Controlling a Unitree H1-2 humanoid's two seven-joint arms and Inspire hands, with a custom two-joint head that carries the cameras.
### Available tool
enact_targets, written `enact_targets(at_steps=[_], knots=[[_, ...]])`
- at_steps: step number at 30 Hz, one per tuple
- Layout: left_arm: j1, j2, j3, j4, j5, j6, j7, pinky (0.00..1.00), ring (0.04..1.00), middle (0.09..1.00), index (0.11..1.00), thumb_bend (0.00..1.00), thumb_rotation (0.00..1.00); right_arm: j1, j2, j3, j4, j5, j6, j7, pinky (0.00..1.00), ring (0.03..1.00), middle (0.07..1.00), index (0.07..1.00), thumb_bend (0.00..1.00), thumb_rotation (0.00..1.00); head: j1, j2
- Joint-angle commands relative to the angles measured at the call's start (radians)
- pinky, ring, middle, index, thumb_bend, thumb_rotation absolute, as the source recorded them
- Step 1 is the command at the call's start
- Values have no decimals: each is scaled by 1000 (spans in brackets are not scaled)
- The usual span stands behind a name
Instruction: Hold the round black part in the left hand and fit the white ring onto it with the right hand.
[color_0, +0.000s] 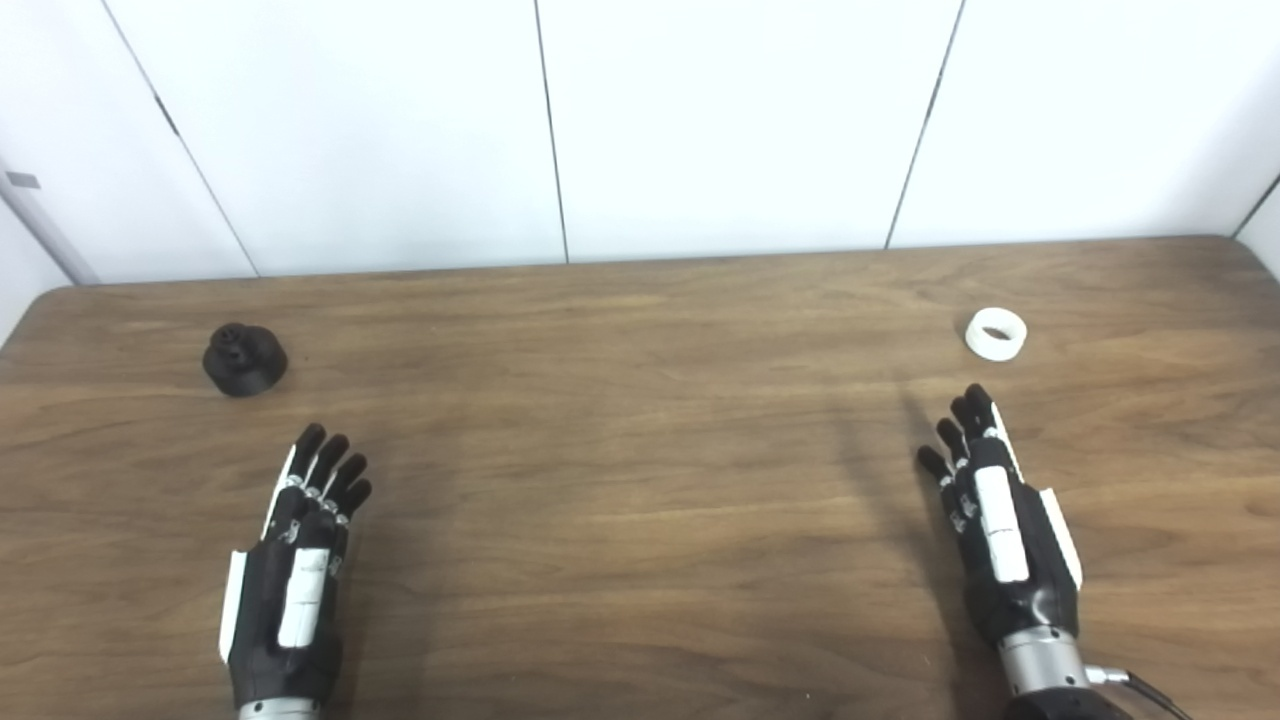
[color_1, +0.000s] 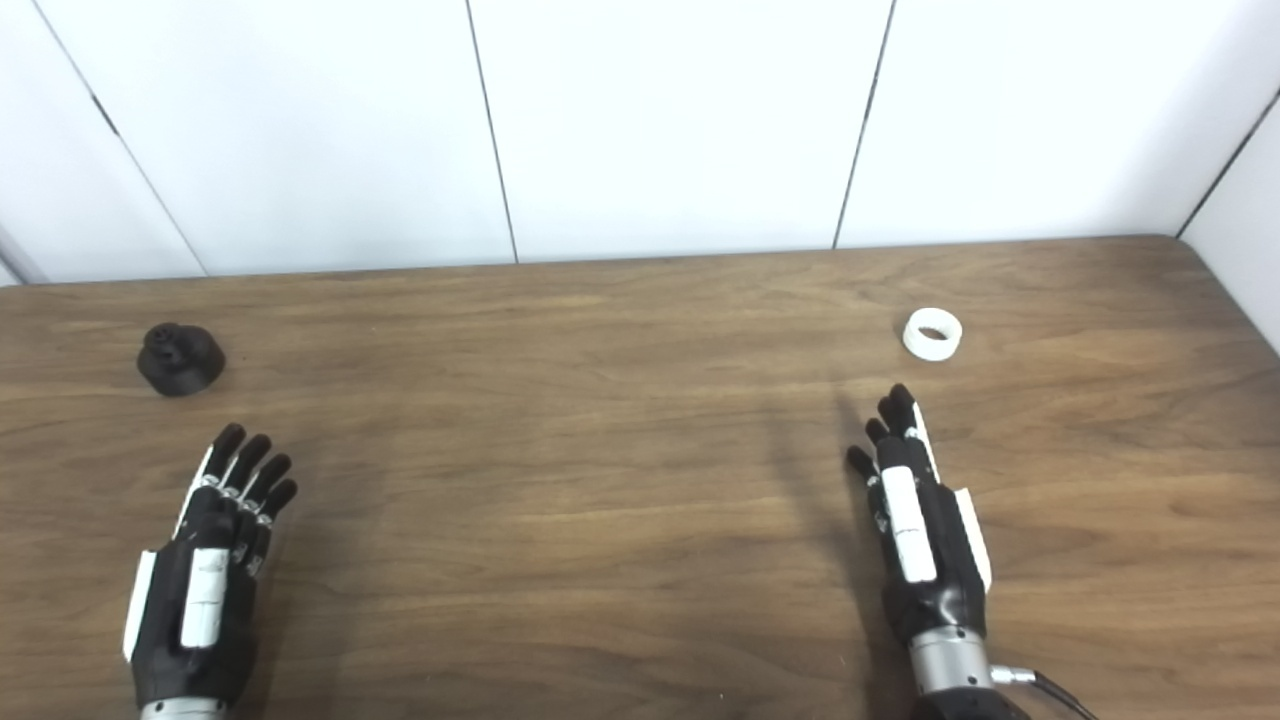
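Nearest the camera, both hands sit low over the wooden table (color_0: 640, 480), arms entering from the bottom edge. Left hand (color_0: 295, 570) — fingers extended and slightly apart, pointing away and a little to the right, holding nothing. Right hand (color_0: 1000, 530) — turned more edge-on, fingers also stretched forward with the tips slightly spread, nothing in its grasp; a thin cable (color_0: 1140, 685) leaves its wrist toward the right.

Further back, the round black part (color_0: 244, 358) rests on the table beyond the left hand and a little to its left, apart from the fingertips, its narrower toothed end facing up. On the opposite side, the white ring (color_0: 997, 334) lies on the table just beyond the right fingertips, not touching them, its hole facing up and toward the camera.

Farthest: white wall panels (color_0: 720, 120) behind the table's rear edge.
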Motion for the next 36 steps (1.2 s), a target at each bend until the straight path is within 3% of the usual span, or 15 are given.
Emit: enact_targets(at_steps=[1,20,24,28,31,34,36], knots=[[33,-50,0,64,2,-28,-3,895,907,937,966,906,704,55,7,2,16,8,13,1,928,983,1000,1000,555,839,0,1],[34,-52,0,68,7,-37,-3,880,900,932,961,886,708,54,5,4,21,7,13,2,939,988,1000,1000,524,845,10,-10],[33,-46,5,65,-24,-43,-18,887,908,942,967,896,673,56,8,6,24,8,6,4,949,996,1000,1000,531,840,28,-18],[31,-29,21,23,-21,-55,-16,785,873,930,952,847,603,58,7,8,30,8,-3,7,967,1000,1000,1000,560,846,71,-35],[15,-23,43,-37,74,-65,28,692,808,886,912,837,572,56,5,4,43,16,-18,11,979,1000,1000,1000,555,852,131,-57],[-17,-20,62,-129,232,-39,81,613,749,849,882,819,529,52,1,-4,58,28,-27,13,992,1000,1000,1000,562,855,190,-75],[-44,-7,72,-185,317,-11,102,622,757,856,883,777,502,48,0,-11,67,44,-30,14,998,1000,1000,1000,576,848,219,-83]])
